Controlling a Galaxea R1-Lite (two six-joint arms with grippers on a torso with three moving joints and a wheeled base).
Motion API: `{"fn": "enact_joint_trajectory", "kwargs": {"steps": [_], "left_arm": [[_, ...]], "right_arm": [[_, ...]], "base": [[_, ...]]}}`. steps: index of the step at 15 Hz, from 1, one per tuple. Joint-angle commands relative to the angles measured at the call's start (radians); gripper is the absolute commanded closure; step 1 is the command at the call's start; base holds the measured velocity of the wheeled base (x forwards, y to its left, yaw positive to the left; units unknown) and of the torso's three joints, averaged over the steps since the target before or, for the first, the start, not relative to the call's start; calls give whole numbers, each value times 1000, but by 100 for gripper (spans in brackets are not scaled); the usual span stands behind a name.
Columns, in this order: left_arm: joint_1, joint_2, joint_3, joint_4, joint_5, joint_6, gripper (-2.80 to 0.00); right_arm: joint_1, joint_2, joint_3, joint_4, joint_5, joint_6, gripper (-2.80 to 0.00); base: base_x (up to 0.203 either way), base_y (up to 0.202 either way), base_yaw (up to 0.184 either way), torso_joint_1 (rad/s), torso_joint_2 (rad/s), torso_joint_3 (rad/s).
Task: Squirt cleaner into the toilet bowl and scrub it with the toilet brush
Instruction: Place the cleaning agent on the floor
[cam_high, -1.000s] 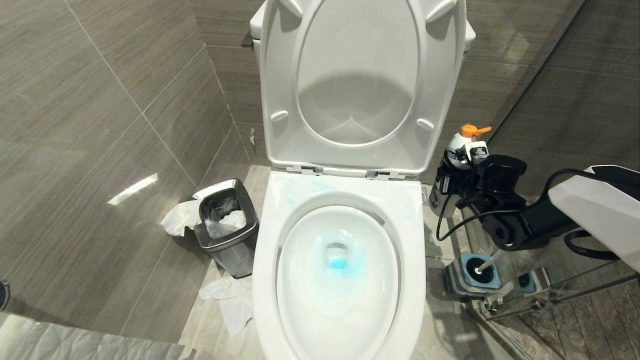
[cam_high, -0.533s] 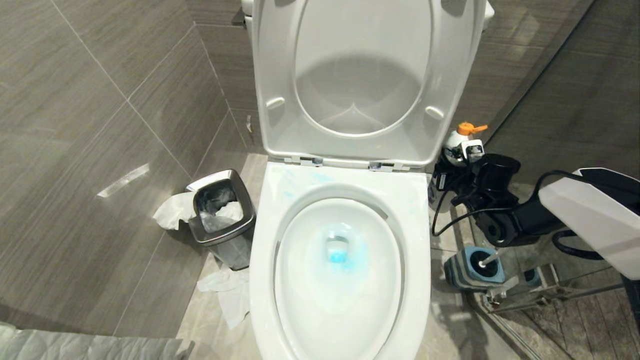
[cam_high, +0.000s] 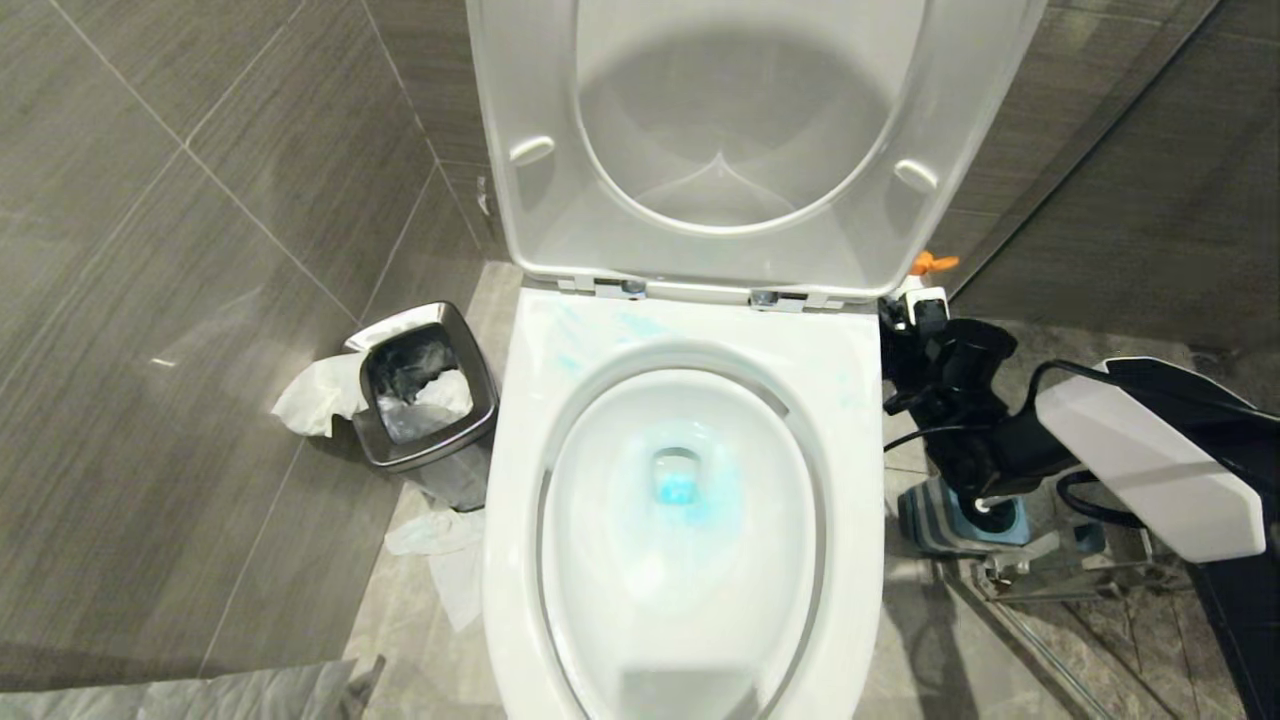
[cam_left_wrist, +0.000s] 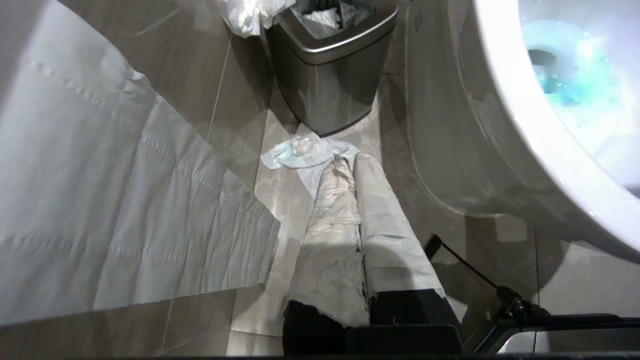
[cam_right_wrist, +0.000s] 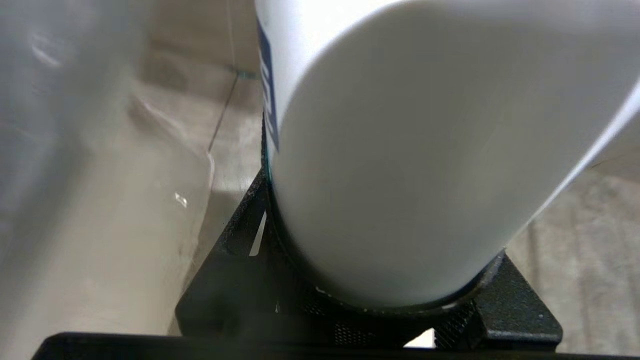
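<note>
The white toilet bowl (cam_high: 850, 400) stands with seat and lid raised. Teal cleaner (cam_high: 685, 490) tints its water, and faint smears (cam_high: 570, 345) mark the back rim. To the right of the bowl, my right gripper (cam_high: 925, 330) is shut on a white cleaner bottle (cam_high: 918, 292) with an orange cap, held low and upright. Up close the bottle (cam_right_wrist: 400, 150) fills the right gripper (cam_right_wrist: 375, 285). Just in front, the toilet brush (cam_high: 992, 498) stands in its blue holder (cam_high: 935, 525), its handle mostly hidden by my arm. My left gripper (cam_left_wrist: 350, 165), wrapped in white, hangs shut by the bowl (cam_left_wrist: 525, 150).
A steel waste bin (cam_high: 425, 395) stuffed with tissue stands left of the bowl, with loose tissue (cam_high: 445, 560) on the floor beside it. A glass partition (cam_high: 1080, 610) rises close behind the brush holder. Grey tiled walls close in at left and back.
The camera has tipped, so the whole scene shifted. My right arm has shifted level with the bottle beside the bowl and now hides part of the brush holder. The left gripper stays still.
</note>
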Motion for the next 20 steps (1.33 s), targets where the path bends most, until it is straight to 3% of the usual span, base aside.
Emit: {"fn": "enact_joint_trajectory", "kwargs": {"steps": [1,13,20], "left_arm": [[0,2,-1,1,0,1,0],[0,2,-1,4,0,2,0],[1,2,-1,4,0,2,0]], "right_arm": [[-1,20,-9,-9,-3,-2,0],[-4,95,-147,-14,-5,5,0],[-2,195,-432,7,-9,-10,0]], "base": [[0,0,0,10,-1,-194],[0,0,0,4,3,-196],[0,0,0,1,1,-162]]}}
